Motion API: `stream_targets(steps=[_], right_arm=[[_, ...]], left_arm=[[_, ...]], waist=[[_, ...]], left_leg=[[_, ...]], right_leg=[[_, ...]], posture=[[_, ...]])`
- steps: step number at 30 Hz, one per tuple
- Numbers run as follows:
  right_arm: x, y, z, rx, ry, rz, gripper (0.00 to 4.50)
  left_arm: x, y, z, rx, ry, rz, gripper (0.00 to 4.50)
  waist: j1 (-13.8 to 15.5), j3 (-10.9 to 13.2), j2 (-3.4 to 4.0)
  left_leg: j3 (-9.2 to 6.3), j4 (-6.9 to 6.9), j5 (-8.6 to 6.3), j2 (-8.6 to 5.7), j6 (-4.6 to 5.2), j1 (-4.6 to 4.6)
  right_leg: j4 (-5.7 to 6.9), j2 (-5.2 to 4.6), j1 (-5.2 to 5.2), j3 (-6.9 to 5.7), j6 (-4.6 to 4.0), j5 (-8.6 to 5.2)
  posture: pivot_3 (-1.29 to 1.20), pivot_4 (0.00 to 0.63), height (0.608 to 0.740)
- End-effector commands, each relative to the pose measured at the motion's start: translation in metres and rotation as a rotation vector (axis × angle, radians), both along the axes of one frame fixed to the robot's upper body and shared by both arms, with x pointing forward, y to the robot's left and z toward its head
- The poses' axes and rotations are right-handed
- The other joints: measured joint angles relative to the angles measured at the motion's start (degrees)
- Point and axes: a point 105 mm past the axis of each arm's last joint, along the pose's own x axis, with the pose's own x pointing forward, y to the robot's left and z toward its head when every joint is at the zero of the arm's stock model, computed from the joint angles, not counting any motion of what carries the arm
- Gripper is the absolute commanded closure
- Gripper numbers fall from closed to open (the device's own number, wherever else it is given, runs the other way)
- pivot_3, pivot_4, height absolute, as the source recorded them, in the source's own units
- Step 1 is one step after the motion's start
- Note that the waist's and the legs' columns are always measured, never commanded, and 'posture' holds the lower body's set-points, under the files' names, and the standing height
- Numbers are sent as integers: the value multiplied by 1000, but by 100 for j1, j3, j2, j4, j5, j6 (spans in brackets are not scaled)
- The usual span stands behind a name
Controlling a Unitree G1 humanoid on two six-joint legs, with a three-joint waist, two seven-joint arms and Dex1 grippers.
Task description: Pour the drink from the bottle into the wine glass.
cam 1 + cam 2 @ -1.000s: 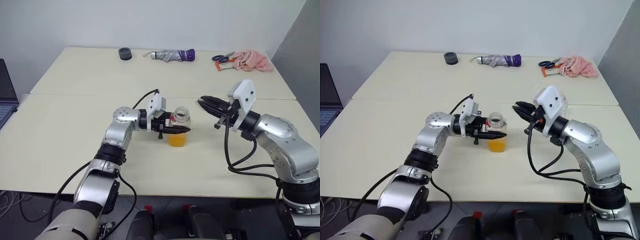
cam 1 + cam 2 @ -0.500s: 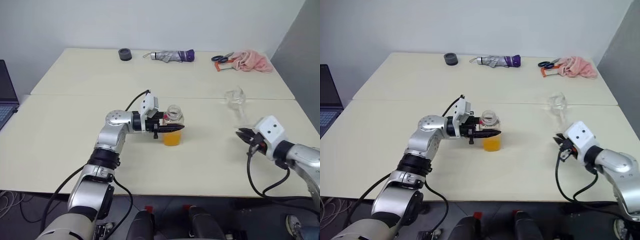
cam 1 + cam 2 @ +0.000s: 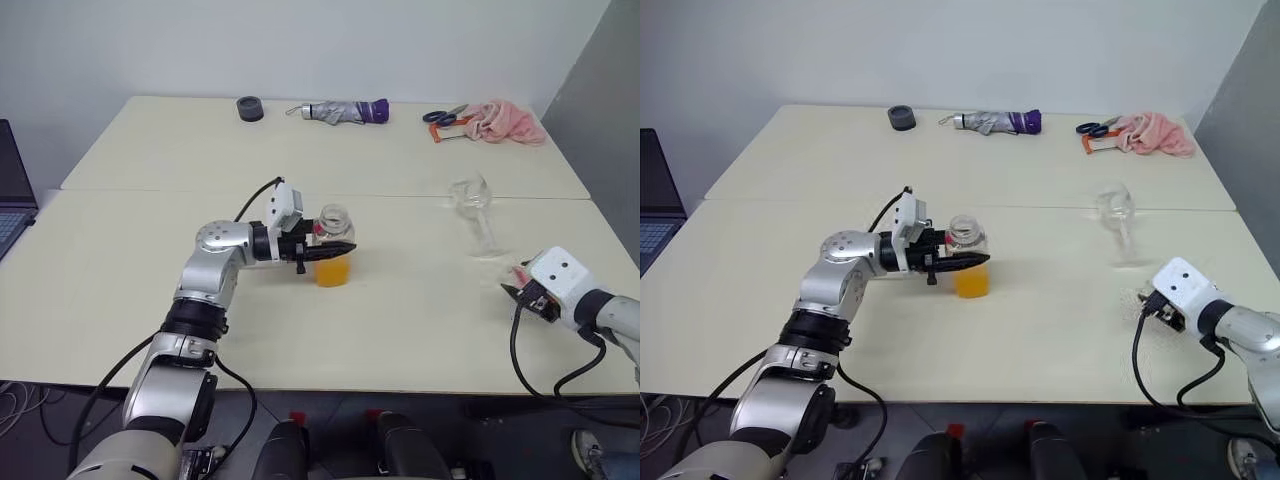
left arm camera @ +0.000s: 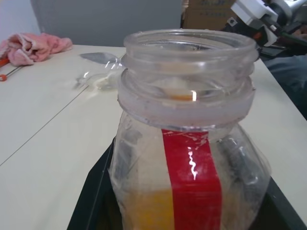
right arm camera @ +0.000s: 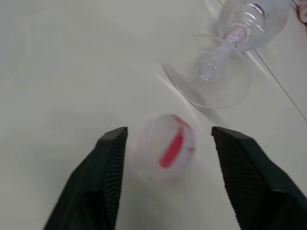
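Bottle (image 3: 331, 247), uncapped and upright mid-table, is clamped in the left gripper (image 3: 335, 252); the wine glass (image 3: 474, 208) lies well to its right; the right gripper (image 5: 165, 143), fingers spread, sits nearer the glass, over the loose cap (image 5: 165, 146).

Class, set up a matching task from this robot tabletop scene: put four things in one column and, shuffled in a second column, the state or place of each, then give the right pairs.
Things:
1. bottle
2. wine glass
3. cap
4. umbrella

States or places:
A. lying folded at the far edge of the table
B. between the open fingers of the right claw
C. lying empty near the table's right side
D. open-necked, gripped by the left claw

Pairs: 1-D, 2-C, 3-B, 4-A
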Motion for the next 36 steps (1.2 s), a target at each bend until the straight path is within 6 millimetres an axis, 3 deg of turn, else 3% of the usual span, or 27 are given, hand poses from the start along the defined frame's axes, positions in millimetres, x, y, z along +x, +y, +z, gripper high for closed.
stream_targets(steps=[1,5,9,12,19,24,28,36], right_arm=[[-2,22,25,14,-41,102,180],[-6,45,36,46,-41,201,0],[-8,94,55,228,-93,365,0],[-6,134,58,344,-84,481,0],[24,203,54,432,-85,577,0],[38,231,51,450,-102,589,0],[34,251,50,466,-87,656,0],[30,259,49,466,-79,701,0]], left_arm=[[4,12,20,-79,-45,75,2766],[13,28,23,-110,-61,203,2766],[31,60,30,-117,-104,421,2766],[47,95,33,-116,-132,634,2766],[61,149,38,-164,-138,934,2767],[63,173,40,-217,-141,1076,2768],[63,185,35,-247,-123,1151,2775],[66,191,17,-258,-59,1213,2775]], waist=[[-5,0,0],[0,0,0],[-16,2,-4],[-12,2,-4],[3,1,-5],[22,1,-6],[11,0,-6],[3,-1,-7]], left_leg=[[1,0,0,1,0,1],[-2,0,0,2,0,1],[-4,2,0,8,0,2],[-6,1,0,8,0,4],[-9,4,0,8,-1,-1],[-19,4,0,9,-1,-8],[-21,3,0,8,-1,-9],[-23,3,1,6,-1,-6]], right_leg=[[0,0,0,0,0,0],[1,1,1,-1,0,0],[0,3,1,-2,-1,0],[2,4,2,-5,-1,1],[2,-7,-2,-11,-2,1],[2,-34,-2,-25,-2,2],[2,-40,-3,-28,-3,2],[6,-38,-3,-33,-3,2]], posture=[[0,150,740],[0,150,740],[0,150,740],[0,150,740],[0,150,740],[0,150,740],[0,150,740],[0,150,740]])
